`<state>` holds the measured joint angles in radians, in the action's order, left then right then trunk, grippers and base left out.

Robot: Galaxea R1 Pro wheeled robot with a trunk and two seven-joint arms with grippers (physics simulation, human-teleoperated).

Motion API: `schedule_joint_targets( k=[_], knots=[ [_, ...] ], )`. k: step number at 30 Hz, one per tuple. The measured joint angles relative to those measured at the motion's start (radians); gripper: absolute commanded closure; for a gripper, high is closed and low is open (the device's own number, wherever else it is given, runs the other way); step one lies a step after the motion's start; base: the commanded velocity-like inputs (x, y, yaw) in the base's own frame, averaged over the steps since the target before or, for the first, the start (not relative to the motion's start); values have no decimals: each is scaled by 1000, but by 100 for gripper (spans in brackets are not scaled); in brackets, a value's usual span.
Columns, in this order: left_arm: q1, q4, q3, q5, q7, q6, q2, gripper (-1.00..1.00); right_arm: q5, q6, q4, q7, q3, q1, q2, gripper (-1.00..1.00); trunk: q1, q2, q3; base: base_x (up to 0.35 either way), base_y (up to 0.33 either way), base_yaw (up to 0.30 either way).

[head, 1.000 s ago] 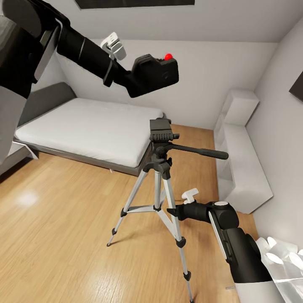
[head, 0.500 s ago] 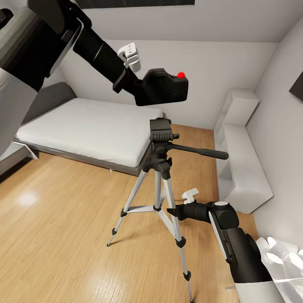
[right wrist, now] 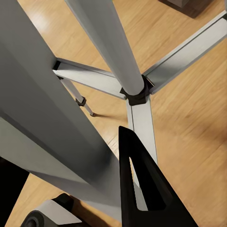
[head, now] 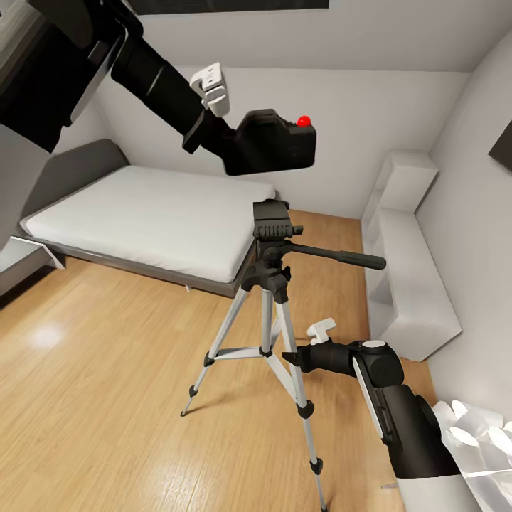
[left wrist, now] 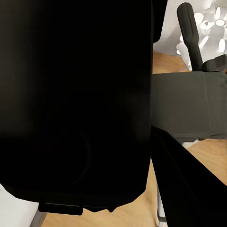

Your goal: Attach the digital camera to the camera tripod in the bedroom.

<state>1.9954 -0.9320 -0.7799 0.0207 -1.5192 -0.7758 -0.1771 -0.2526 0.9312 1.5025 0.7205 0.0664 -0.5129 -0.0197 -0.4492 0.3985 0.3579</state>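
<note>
The left tool (head: 226,142) is gripping the digital camera (head: 274,146), hovering at 12 o'clock above the camera tripod (head: 272,235) head; right tool's (head: 293,359) grip is unclear.

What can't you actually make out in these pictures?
- Left gripper: in the head view the camera covers its fingers.
- Left wrist view: the dark camera body blocks most of the tripod.
- Right gripper: open or shut cannot be told.
- Tripod's near foot: cut off by the head view's bottom edge.

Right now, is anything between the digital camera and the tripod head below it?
No. In the head view the digital camera hangs above the camera tripod head with open air between; wall and bed lie behind.
</note>
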Motion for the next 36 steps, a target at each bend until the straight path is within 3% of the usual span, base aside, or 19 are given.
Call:
schedule_joint_targets(
  k=[11,16,22,24,31,36],
  knots=[
    [0,-3,-11,-38,-22,-6,-11,100,-3,0,0,4,-1,0,0,100,0,0,0,0,0,0],
    [0,0,-50,-47,-25,-6,-10,100,-3,0,0,3,-1,0,0,100,0,0,0,0,0,0],
    [0,-32,-84,-80,-24,-59,-35,100,18,-13,-12,-12,-7,-1,0,100,0,0,0,0,0,0],
    [0,-22,-72,-91,-25,-76,-31,100,23,-12,-11,-14,-8,-1,2,100,0,0,0,0,0,0],
    [0,-56,-34,-73,-18,-137,-33,100,29,-11,-11,-17,-7,0,5,100,0,0,0,0,0,0],
    [0,-67,-20,-73,-18,-143,-33,100,29,-11,-11,-17,-6,0,5,100,0,0,0,0,0,0]
  ],
)
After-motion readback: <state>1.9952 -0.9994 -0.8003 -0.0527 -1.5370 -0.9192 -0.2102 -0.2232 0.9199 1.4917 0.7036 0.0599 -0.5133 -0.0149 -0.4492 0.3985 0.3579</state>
